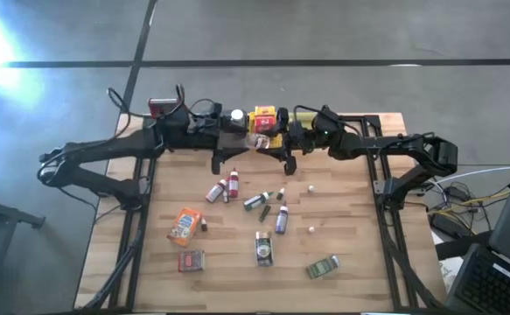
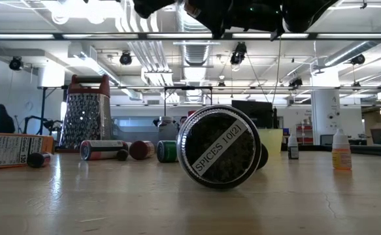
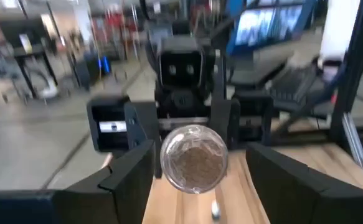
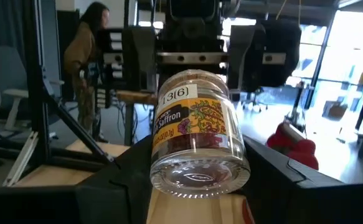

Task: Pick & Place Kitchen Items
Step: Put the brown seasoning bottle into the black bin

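Two grippers meet above the far edge of the wooden table (image 1: 342,219), both around one round clear glass saffron jar (image 4: 197,134). The right gripper (image 4: 197,186) clamps its base; the left gripper (image 3: 193,180) has its fingers spread beside it. The jar's long axis lies level, running between the grippers.
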Robot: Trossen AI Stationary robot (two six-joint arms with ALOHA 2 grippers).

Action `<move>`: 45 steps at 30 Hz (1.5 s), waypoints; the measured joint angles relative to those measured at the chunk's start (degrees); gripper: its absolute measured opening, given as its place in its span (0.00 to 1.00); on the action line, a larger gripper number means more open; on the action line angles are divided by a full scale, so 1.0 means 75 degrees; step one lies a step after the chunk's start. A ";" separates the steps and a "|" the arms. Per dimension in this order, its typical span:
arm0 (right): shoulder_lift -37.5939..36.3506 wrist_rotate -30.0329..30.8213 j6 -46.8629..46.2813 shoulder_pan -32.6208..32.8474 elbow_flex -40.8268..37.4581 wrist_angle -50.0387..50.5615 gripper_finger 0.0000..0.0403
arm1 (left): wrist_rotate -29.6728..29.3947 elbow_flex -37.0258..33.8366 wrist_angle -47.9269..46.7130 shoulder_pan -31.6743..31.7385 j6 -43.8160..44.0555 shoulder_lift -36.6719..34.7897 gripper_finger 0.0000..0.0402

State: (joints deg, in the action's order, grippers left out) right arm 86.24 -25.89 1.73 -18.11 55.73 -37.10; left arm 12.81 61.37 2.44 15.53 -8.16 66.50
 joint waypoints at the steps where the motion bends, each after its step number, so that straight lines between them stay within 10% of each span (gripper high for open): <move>1: 0.0002 0.0002 0.0021 0.0000 0.0018 0.0070 0.47 | -0.0005 0.0187 -0.0359 0.0000 -0.0034 0.0022 0.64; 45: 0.0009 0.0058 -0.0122 -0.0051 0.0038 0.0521 0.56 | -0.0003 0.1171 -0.1743 -0.0003 -0.0538 0.0851 0.48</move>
State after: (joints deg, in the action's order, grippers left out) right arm 86.30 -25.45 0.81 -18.49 56.01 -33.20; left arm 12.79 70.15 -10.63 15.51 -12.20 72.88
